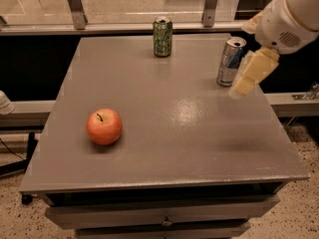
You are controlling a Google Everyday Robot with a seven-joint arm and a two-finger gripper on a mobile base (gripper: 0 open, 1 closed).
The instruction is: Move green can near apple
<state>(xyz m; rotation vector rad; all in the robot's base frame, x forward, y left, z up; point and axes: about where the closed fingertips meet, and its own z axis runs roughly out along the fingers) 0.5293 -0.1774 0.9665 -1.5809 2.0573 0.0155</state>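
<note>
The green can (162, 36) stands upright at the far edge of the grey table (164, 143), near the middle. The red-orange apple (104, 126) sits at the front left of the table, far from the can. My gripper (247, 78) hangs above the right side of the table, just to the right of and in front of a silver-and-blue can, well to the right of the green can. It holds nothing that I can see.
The slimmer silver-and-blue can (230, 61) stands at the table's far right, close to my gripper. A metal rail with posts (75, 6) runs behind the table. The table has a drawer (164, 218) below its front edge.
</note>
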